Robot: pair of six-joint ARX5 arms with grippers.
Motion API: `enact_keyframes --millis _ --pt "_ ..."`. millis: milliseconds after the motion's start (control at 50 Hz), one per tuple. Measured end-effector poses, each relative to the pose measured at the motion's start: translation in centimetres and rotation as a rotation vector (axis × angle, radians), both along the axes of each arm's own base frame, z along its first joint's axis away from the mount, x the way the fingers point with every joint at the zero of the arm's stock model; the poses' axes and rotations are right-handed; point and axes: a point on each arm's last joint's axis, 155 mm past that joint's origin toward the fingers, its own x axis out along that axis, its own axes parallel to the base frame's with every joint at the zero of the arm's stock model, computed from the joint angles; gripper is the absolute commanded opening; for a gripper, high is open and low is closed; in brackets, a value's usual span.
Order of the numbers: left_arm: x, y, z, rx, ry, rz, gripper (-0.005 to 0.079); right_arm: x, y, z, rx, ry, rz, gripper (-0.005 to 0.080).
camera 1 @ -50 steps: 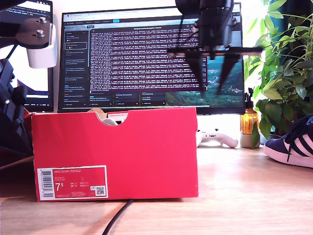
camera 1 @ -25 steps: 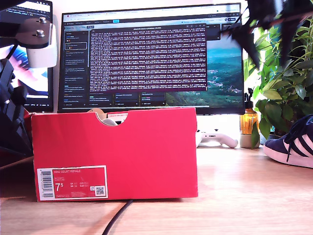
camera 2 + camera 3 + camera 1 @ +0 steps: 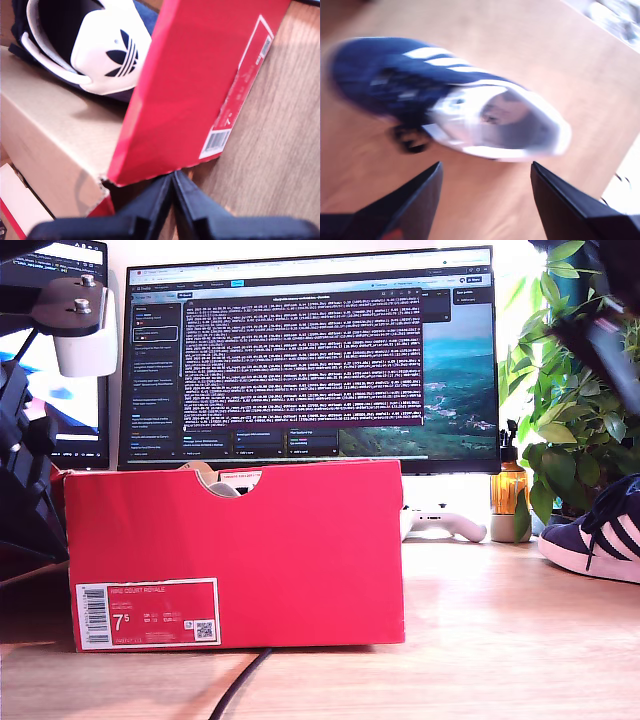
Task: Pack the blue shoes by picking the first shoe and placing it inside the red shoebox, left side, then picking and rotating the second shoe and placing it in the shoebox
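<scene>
Standing on the counter (image 3: pixel 500 640), the red shoebox (image 3: pixel 235 550) has one blue shoe (image 3: pixel 598 535) well apart.

My first gripper (image 3: pixel 172 187), fingers clenched, hovers beside the shoebox holding a shoe (image 3: pixel 100 45).

My second gripper (image 3: pixel 485 200), fingers released, hovers over the other shoe.

— What sits behind, on the desk (image 3: pixel 500 640)?
— A wide monitor (image 3: pixel 310 360) showing text windows, with a second screen (image 3: pixel 75 390) at the exterior view's left.
— And at that view's right?
— A white controller (image 3: pixel 445 523), an amber bottle (image 3: pixel 509 490), a leafy plant (image 3: pixel 570 390). A black cable (image 3: pixel 240 685) crosses the front edge.
</scene>
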Motion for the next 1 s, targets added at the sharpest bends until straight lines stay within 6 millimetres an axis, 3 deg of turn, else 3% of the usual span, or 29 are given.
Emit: enact_keyframes --millis 120,460,700,1000 --pt "0.0 0.0 0.0 0.000 0.000 0.000 -0.0016 -2.2 -1.1 -1.0 0.003 0.034 -0.060 0.0518" --pt "0.0 0.0 0.0 0.000 0.000 0.000 -0.0016 -5.5 -2.6 -3.8 0.013 0.105 -0.191 0.0518" --pt "0.0 0.0 0.0 0.000 0.000 0.000 -0.0016 -3.9 -2.9 -4.6 0.032 0.035 -0.213 0.0518" --pt "0.0 0.0 0.0 -0.001 0.002 -0.002 -0.0016 -4.7 -4.0 -7.1 0.041 0.050 -0.262 0.0518"
